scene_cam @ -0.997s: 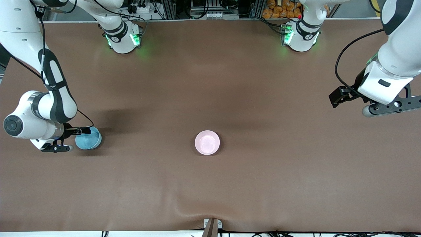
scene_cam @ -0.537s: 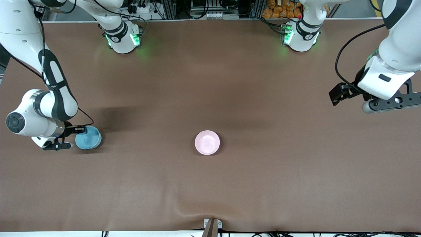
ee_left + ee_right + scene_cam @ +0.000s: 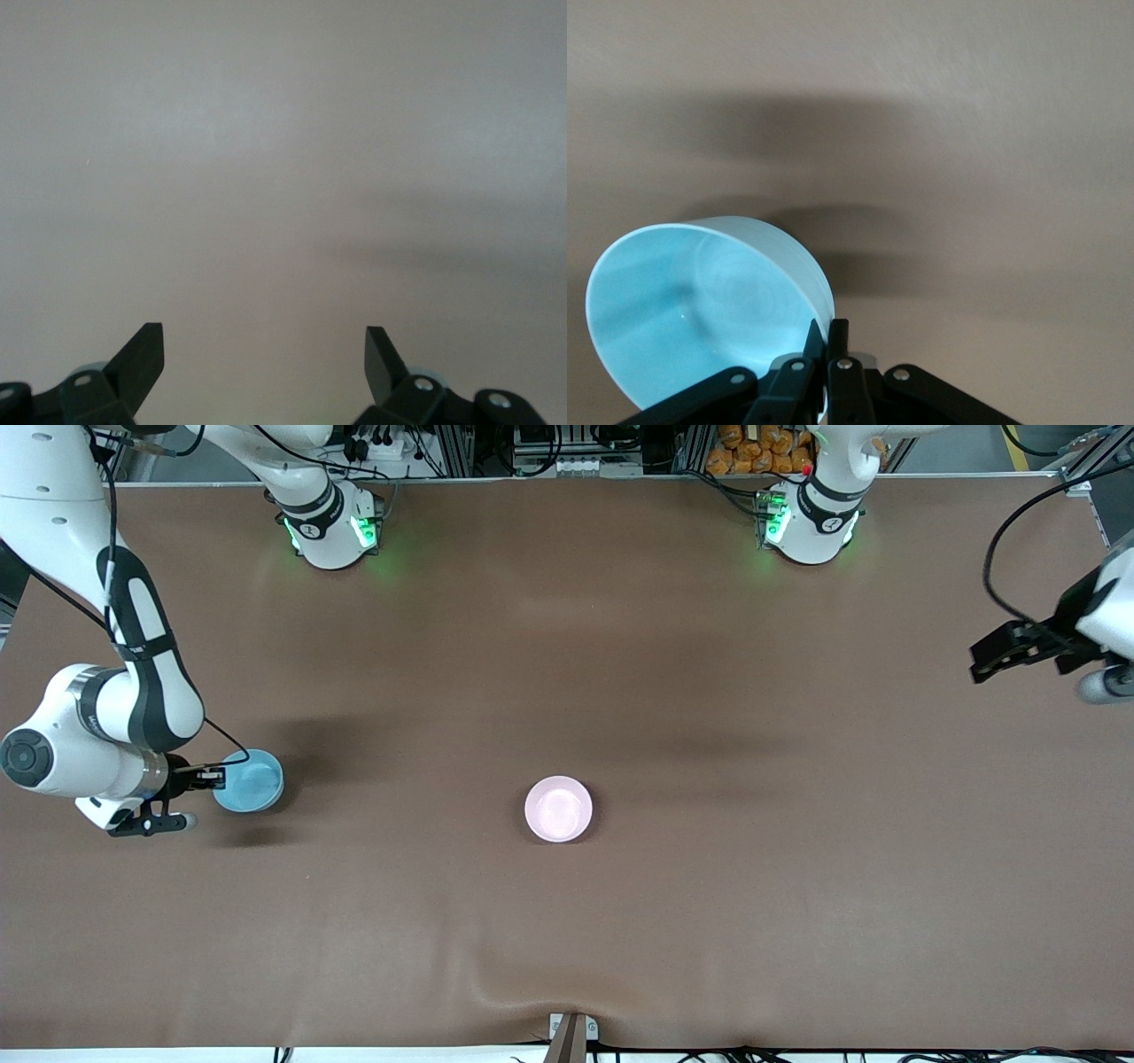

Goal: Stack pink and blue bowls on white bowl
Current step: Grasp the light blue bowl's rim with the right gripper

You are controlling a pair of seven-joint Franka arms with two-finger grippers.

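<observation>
Above the surface [image 3: 709, 921], the right claw [image 3: 827, 332] grips the blue bowl's [image 3: 249, 779] rim; the left claw [image 3: 264, 354] hangs released; the pink bowl [image 3: 558, 808] sits mid-surface.

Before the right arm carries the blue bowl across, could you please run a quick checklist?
1. Right tool shut on blue bowl rim: ok.
2. Bowl off the table: not yet.
3. Pink bowl upright, mouth unobstructed: ok.
4. White bowl under the pink one: cannot tell.
5. Left tool open, waiting at the left arm's end, away from the path: ok.
</observation>
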